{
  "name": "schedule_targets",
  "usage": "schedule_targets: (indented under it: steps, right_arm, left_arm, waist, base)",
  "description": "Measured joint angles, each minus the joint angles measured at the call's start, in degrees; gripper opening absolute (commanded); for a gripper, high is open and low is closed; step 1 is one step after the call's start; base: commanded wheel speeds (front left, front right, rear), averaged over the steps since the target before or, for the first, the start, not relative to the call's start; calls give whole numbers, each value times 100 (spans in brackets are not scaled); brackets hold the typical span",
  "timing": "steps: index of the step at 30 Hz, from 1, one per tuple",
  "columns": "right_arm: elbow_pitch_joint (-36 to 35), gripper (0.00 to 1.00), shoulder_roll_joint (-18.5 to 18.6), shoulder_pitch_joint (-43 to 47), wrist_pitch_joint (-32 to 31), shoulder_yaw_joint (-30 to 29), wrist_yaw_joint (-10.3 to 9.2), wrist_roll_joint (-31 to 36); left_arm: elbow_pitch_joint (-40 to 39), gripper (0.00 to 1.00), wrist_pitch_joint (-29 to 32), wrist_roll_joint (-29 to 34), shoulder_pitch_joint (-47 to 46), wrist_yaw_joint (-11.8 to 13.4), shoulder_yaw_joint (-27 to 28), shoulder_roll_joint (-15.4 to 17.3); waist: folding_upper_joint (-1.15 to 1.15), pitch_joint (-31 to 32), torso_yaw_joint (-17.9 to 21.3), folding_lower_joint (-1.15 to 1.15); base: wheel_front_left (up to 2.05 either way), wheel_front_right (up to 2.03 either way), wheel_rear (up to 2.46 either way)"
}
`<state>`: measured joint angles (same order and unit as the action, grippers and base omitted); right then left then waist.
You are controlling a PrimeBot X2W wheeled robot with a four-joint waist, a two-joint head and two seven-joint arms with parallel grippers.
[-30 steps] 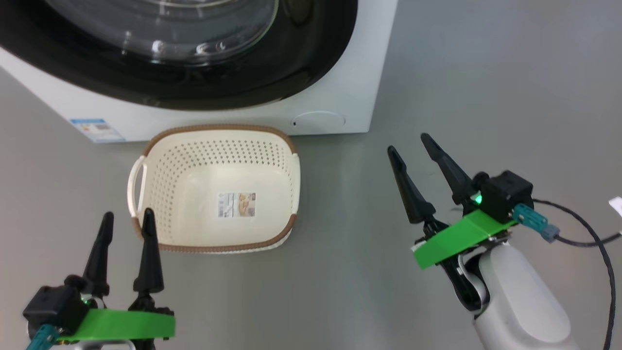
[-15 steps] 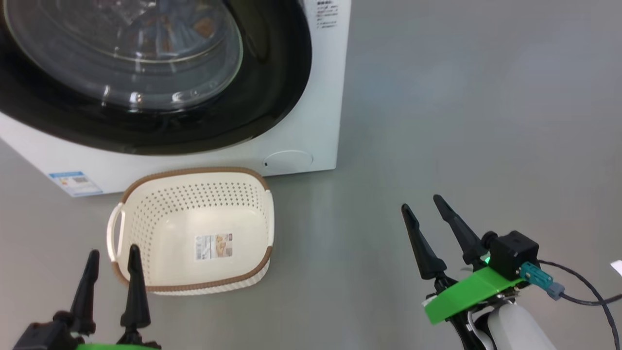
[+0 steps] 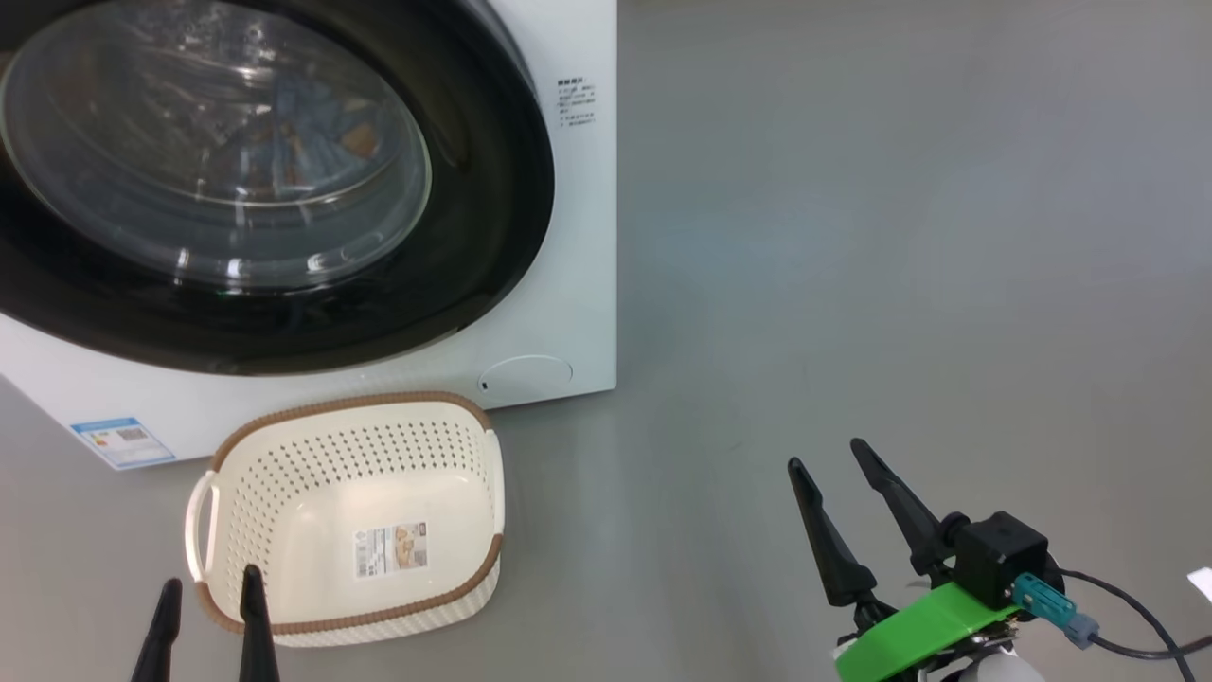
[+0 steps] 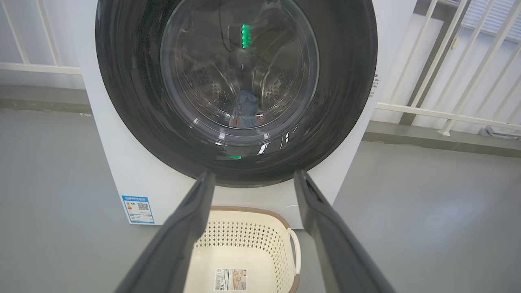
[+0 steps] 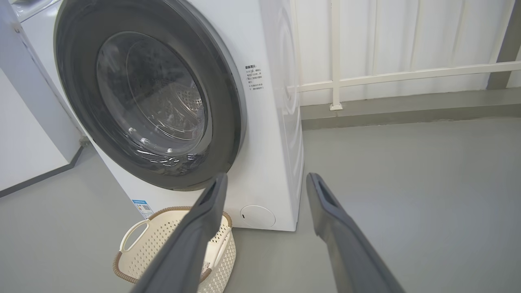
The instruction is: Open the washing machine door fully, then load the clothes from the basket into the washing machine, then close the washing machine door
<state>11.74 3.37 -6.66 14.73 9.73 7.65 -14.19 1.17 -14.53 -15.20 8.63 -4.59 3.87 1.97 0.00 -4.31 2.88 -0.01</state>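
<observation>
Head view: the door [image 3: 473, 237] is sitting shut on the washing machine [image 3: 568, 313], with the clothes [image 3: 303, 123] showing through it; the basket [image 3: 341, 445] is standing on the floor [image 3: 852, 237] just before it, its bare bottom showing.
Left wrist view: the left gripper [image 4: 253, 174] is hovering near the basket, fingers spread.
Right wrist view: the right gripper [image 5: 266, 176] is hanging spread, pointing toward the washing machine's front corner.

1. The head view looks steeply down onto the floor [image 3: 852, 237], the basket [image 3: 350, 455] and the washing machine [image 3: 568, 284] at its lower front.
2. The left wrist view faces the washing machine door [image 4: 130, 106] squarely, low and near.
3. The right wrist view sees it obliquely, from farther off.
4. All three share that door and the basket.
</observation>
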Motion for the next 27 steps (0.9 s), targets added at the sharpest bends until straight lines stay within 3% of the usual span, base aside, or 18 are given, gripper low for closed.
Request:
schedule_targets:
  steps: [11,27]
  right_arm:
    - [-159,100,-21,285,0,-274,-1,145]
    - [-174,100,-24,343,0,-431,-1,149]
  left_arm:
    - [-183,100,0,1,318,287,-93,5]
    - [-260,100,0,1,436,414,-181,8]
  waist:
    - [0,260,63,0]
    - [0,349,-31,1]
  base:
    - [0,0,0]
    - [0,0,0]
